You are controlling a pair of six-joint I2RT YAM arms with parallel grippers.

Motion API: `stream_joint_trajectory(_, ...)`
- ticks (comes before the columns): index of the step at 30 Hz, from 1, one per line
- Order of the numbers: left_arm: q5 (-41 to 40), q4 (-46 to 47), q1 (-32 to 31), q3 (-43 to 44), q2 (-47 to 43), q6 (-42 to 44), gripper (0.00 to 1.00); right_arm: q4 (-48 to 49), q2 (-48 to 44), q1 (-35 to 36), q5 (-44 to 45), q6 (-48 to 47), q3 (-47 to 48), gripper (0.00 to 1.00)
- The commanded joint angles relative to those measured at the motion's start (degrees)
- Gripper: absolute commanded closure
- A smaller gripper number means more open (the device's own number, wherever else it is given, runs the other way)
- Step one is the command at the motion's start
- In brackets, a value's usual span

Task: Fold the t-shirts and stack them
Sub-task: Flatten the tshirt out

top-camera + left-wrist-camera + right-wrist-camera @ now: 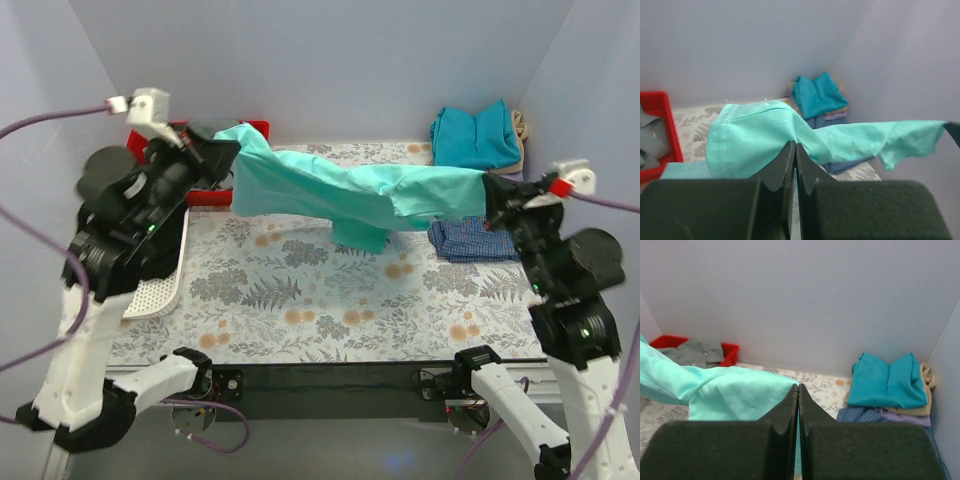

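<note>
Mint-green t-shirt (pixel 350 190), strung above the table (pixel 300 300) between left hand (pixel 224 158) and right hand (pixel 491 196), both pinched shut on its ends; risk: thin pinch slips, cloth drops crumpled.

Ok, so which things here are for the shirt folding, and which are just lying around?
For the job: mint-green cloth t-shirt, stretched in the air between the left gripper and right gripper; folded teal-blue shirt topping the corner pile; blue check shirt lowest in it.
Lying about: red plastic bin with grey cloth inside; white perforated tray; flowery table cover.
</note>
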Motion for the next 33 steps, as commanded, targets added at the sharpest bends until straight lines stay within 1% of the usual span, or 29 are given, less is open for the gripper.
stream_joint_trajectory(1, 13.7, -5.57, -0.16, 0.48, -7.11, 1.8, 1.0, -5.81, -5.53, -0.03, -5.99, -1.08, 6.03, 0.99)
stream_joint_trajectory(2, 14.78, -7.06, -0.16, 0.74, -8.78, 1.72, 1.0, -7.23, -6.41, -0.03, -9.31, -1.08, 9.09, 0.99)
stream_joint_trajectory(4, 17.24, -8.3, -0.16, 1.79, -12.47, 1.72, 1.0, -9.77, -8.61, -0.12, -12.67, -1.08, 12.18, 0.99)
stream_joint_trajectory(5, 20.82, -9.17, -0.16, 3.1, -13.19, 1.72, 1.0, -10.05, -9.83, -0.21, -15.47, -1.08, 14.37, 0.99)
stream_joint_trajectory(7, 24.35, -10.49, -0.08, 4.6, -14.51, 1.28, 1.0, -10.23, -11.25, -0.3, -18.03, -1.08, 15.79, 0.99)
stream_joint_trajectory(8, 27.59, -10.85, -0.08, 5.39, -14.51, 1.1, 1.0, -10.23, -11.95, -0.47, -19.35, -0.91, 17.19, 0.99)
stream_joint_trajectory(11, 32.44, -11.99, -0.08, 8.38, -14.51, 0.05, 1.0, -10.14, -12.22, -0.82, -22.34, -0.56, 19.31, 0.99)
stream_joint_trajectory(12, 32.2, -12.26, -0.08, 9.52, -14.6, -0.48, 1.0, -10.14, -11.96, -0.82, -22.61, -0.38, 20.53, 0.99)
stream_joint_trajectory(15, 30.09, -12.87, -0.08, 9.01, -14.69, -1.97, 1.0, -9.53, -10.91, -0.91, -21.65, -0.64, 20.55, 0.99)
stream_joint_trajectory(18, 26.94, -12.18, -0.16, 3.22, -14.25, -3.02, 1.0, -7.25, -9.07, -0.91, -19.19, -1.08, 16.6, 0.99)
stream_joint_trajectory(19, 26.14, -10.52, -0.08, 0.5, -14.25, -3.2, 1.0, -6.37, -8.36, -0.91, -19.27, -1.08, 13.19, 0.99)
stream_joint_trajectory(20, 24.91, -9.46, -0.16, -4.4, -14.34, -3.38, 1.0, -5.23, -7.74, -0.91, -18.84, -1.08, 11.16, 0.99)
stream_joint_trajectory(21, 20.72, -8.49, -0.08, -7.32, -14.25, -4.25, 1.0, -2.35, -6.69, -1.0, -17.96, -1.08, 9.05, 0.99)
stream_joint_trajectory(22, 19.81, -6.74, -0.16, -9.7, -13.99, -4.17, 1.0, -1.01, -5.99, -1.0, -17.35, -1.08, 4.59, 0.99)
stream_joint_trajectory(23, 18.5, -5.42, -0.16, -14.77, -13.64, -4.0, 1.0, 0.65, -4.67, -0.91, -15.95, -1.08, 2.46, 0.99)
stream_joint_trajectory(25, 14.2, -1.56, -0.16, -19.45, -12.15, -4.52, 1.0, 4.87, -2.83, -0.91, -12.88, -1.08, -3.85, 0.99)
stream_joint_trajectory(26, 13.39, 0.2, -0.16, -24.78, -11.53, -4.7, 1.0, 6.19, -0.64, -0.91, -11.55, -1.08, -6.15, 0.99)
stream_joint_trajectory(28, 9.63, 4.58, -0.08, -29.64, -8.37, -5.49, 1.0, 10.22, 1.92, -1.0, -9.61, -0.99, -9.67, 0.99)
stream_joint_trajectory(29, 8.39, 5.57, -0.08, -32.8, -7.05, -5.58, 1.0, 11.82, 4.71, -0.91, -8.04, -0.91, -13.17, 0.99)
stream_joint_trajectory(30, 7.24, 6.54, -0.16, -34.49, -5.3, -5.75, 1.0, 13.66, 6.48, -0.91, -7.24, -0.64, -14.43, 0.99)
stream_joint_trajectory(31, 5.41, 9.59, -0.08, -35.98, -2.33, -6.19, 1.0, 15.94, 8.33, -0.91, -6.01, -0.47, -15.83, 0.99)
stream_joint_trajectory(32, 4.43, 10.93, -0.08, -37.04, -0.29, -6.11, 1.0, 18.14, 12.35, -0.91, -3.56, -0.12, -17.76, 0.99)
stream_joint_trajectory(33, 3.38, 12.25, 0.01, -38.71, 1.64, -6.19, 1.0, 19.29, 14.39, -1.0, -2.5, 0.15, -18.39, 0.99)
